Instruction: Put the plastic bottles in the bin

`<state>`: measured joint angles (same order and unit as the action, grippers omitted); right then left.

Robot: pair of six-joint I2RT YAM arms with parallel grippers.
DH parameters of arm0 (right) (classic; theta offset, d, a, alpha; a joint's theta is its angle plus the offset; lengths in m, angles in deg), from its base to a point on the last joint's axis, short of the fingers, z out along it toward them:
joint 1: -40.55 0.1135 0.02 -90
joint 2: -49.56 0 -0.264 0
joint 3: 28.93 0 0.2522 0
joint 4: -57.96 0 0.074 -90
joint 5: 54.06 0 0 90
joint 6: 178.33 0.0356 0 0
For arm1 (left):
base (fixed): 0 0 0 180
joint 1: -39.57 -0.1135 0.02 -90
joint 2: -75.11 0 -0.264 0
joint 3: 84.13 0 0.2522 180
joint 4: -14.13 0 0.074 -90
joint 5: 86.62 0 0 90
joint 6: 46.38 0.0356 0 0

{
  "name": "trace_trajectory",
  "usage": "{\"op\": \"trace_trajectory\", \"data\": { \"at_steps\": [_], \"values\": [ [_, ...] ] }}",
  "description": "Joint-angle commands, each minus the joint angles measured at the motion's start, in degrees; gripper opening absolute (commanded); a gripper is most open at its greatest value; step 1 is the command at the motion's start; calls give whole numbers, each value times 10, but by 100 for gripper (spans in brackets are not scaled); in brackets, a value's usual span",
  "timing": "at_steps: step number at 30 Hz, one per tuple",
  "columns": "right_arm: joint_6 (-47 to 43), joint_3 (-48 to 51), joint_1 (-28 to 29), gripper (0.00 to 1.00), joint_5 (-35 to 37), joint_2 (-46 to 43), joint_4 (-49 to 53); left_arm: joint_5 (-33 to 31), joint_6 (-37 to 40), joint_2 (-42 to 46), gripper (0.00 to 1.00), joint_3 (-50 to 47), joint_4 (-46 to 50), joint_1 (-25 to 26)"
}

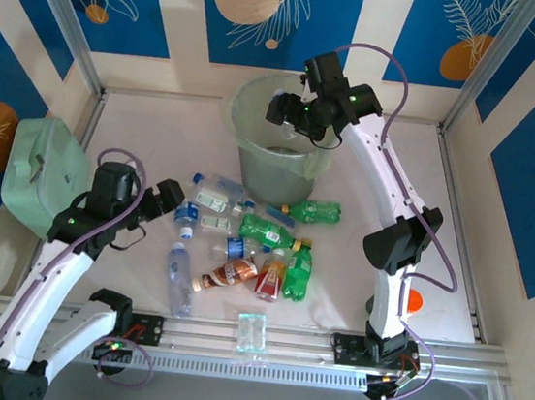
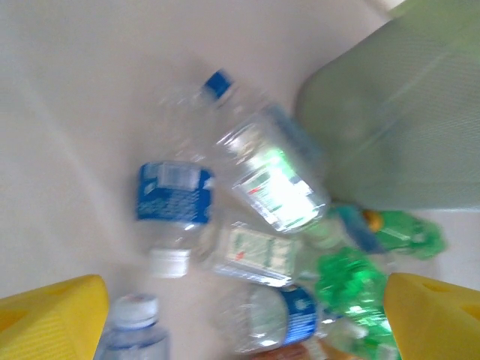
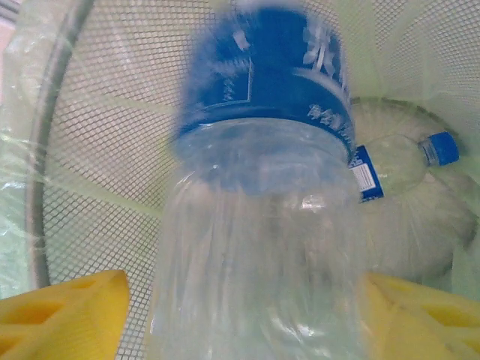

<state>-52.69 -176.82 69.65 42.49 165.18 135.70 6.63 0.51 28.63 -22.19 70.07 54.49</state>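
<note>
Right hand hangs over the mouth of the bin, the pale green bucket standing far-centre on the bench.

Right wrist view:
- A clear bottle with a blue label sits between the yellow fingers. It is blurred, label end pointing down into the bin.
- Fingers are spread. A sliver of mesh wall shows between one pad and the bottle's side, so the hand reads as released, not pinching. On the other side, touching or not: cannot tell.
- A second blue-labelled bottle lies on the bin floor, blue cap toward the wall.

Left hand is well above the bench at the left edge of the loose bottles. Its fingers are wide apart, released, grasping nothing.

Left wrist view:
- A white-capped bottle, clear with a blue label, lies flat below the hand.
- More clear bottles crowd beside it, and green ones lie beyond.

The loose heap lies just in front of the bin:
- A green bottle lies on its side near the bin's base.
- Two reddish-orange bottles lie side by side at the near edge of the heap.
- A long clear bottle lies a little apart on the left.

Mint green lidded box sits at the bench's left edge, well apart from the bin.
</note>
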Motion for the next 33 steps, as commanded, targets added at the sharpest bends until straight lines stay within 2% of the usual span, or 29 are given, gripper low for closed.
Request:
{"op": "trace_trajectory", "data": {
  "at_steps": [1,8,12,15,22,27,33],
  "values": [
    [-13,-33,-2,85,17,2,22,-21,17,-16,94,-30,59,3],
    [-21,-85,17,88,24,-9,45,6,5,-39,89,-67,41,3],
    [-31,-75,56,88,32,-46,44,25,-11,-50,83,-91,35,7],
    [-34,-24,98,89,40,-88,22,28,-23,-54,82,-110,36,21],
    [-6,166,188,89,50,-186,-61,24,-56,-65,83,-139,34,68],
    [22,263,214,89,35,-221,-102,15,-84,-91,83,-152,10,103],
    [36,294,222,89,27,-233,-110,7,-97,-141,75,-162,-21,109]
  ]
}}
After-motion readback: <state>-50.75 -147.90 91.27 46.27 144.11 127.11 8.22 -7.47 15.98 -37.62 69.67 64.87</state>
